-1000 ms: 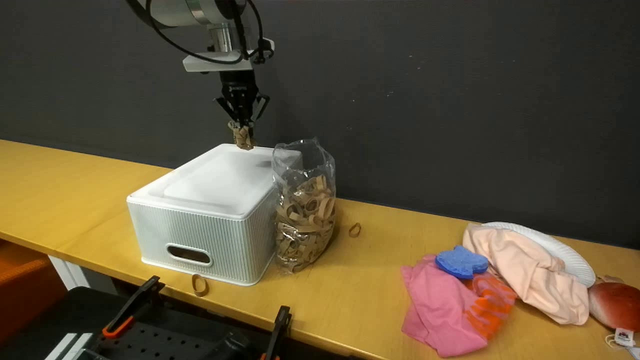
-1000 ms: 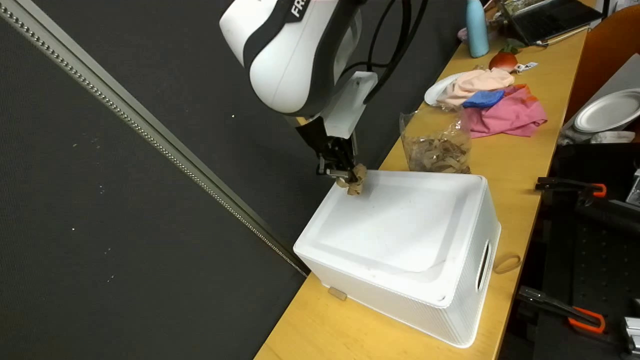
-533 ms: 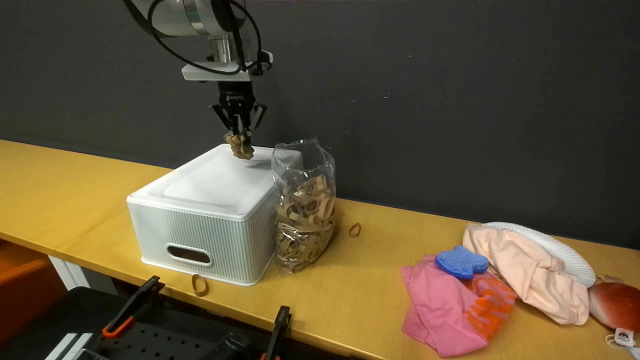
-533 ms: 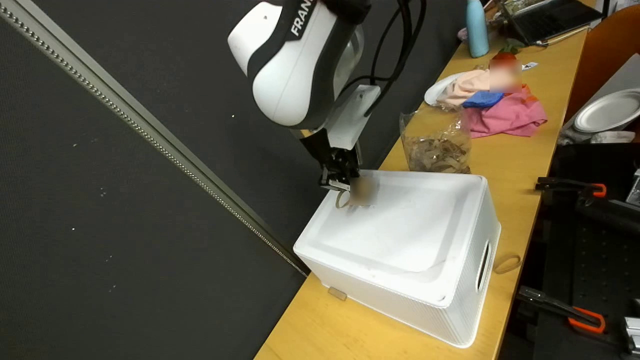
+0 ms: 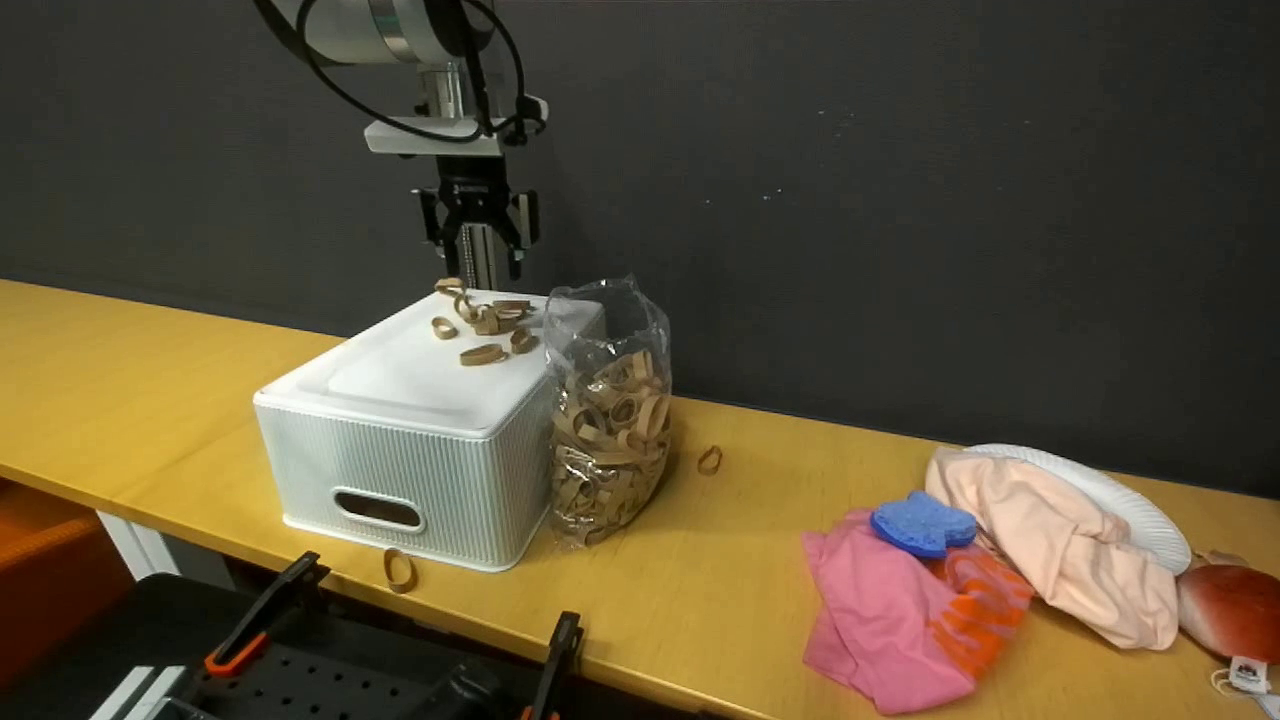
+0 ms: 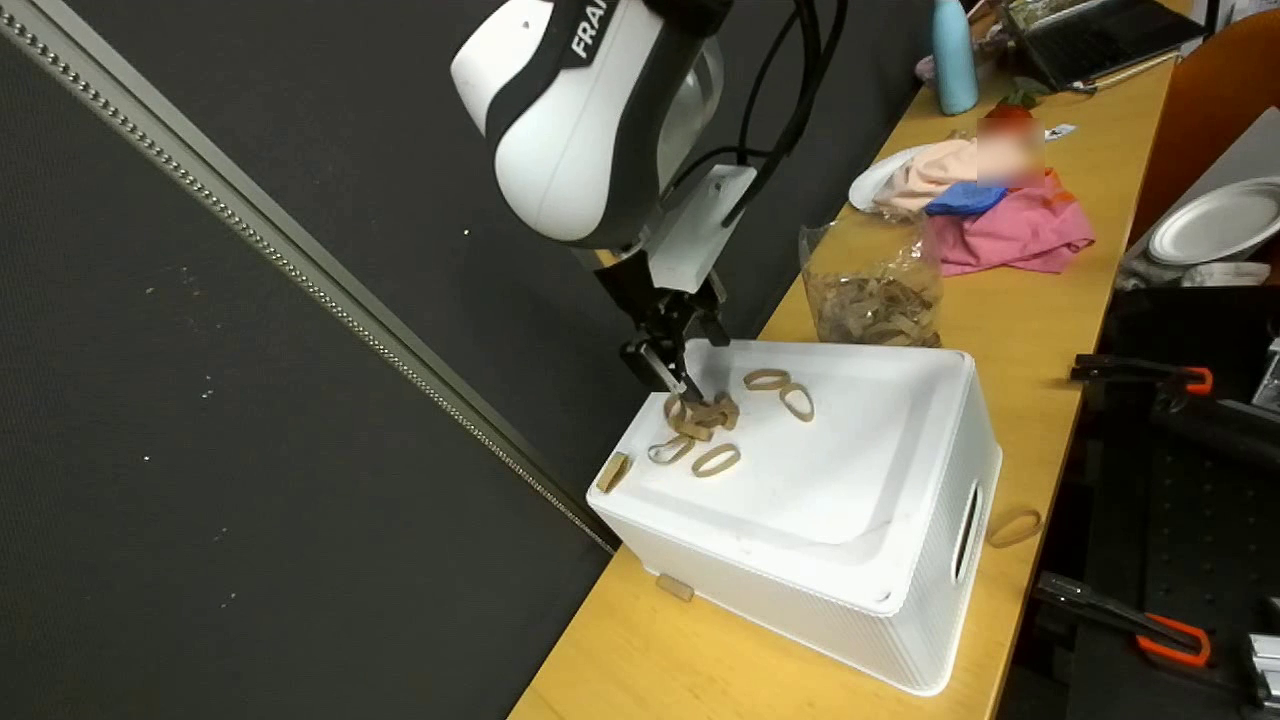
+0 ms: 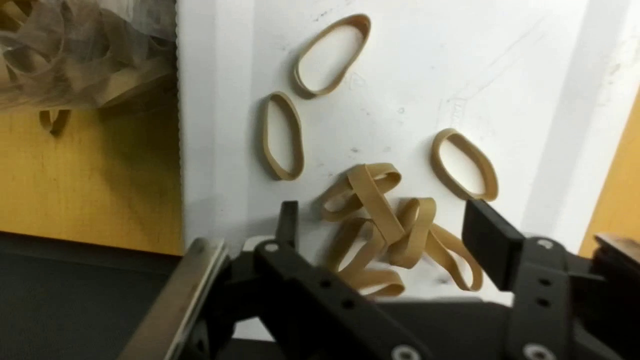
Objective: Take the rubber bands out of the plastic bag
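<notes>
Along a dark wall [image 5: 900,220] runs a yellow wooden bench [image 5: 740,600], and over its left part hangs a white and black robot arm [image 6: 590,140], as both exterior views show. Below the arm sits a large white box [image 5: 460,490] with ribbed sides. Just to the box's right stands an upright, open-topped plastic bag [image 5: 590,345], clear above and packed below with rubber bands [image 5: 612,425]; whether bag and box touch is hard to tell. Farther right on the bench lie a pink cloth [image 5: 880,620] and, beyond it, a peach cloth [image 5: 1060,545] that partly covers a white plate [image 5: 1105,492]. Low over the far part of the box's top, the hand [image 5: 484,268] points straight down, spread wide, with nothing in its hold. On the pink cloth rests a blue sponge [image 5: 922,524]. Smallest are the rubber bands outside the bag: a tangled heap of bands [image 7: 375,202] on the box just under the hand, with separate bands [image 7: 446,178] around it; a corner band [image 6: 613,473] at the top's far left; a lone band [image 5: 704,466] on the bench just right of the bag; an edge band [image 5: 388,570] at the bench's near side, before the box; and a side band [image 6: 675,587] just beside the box's left wall.
</notes>
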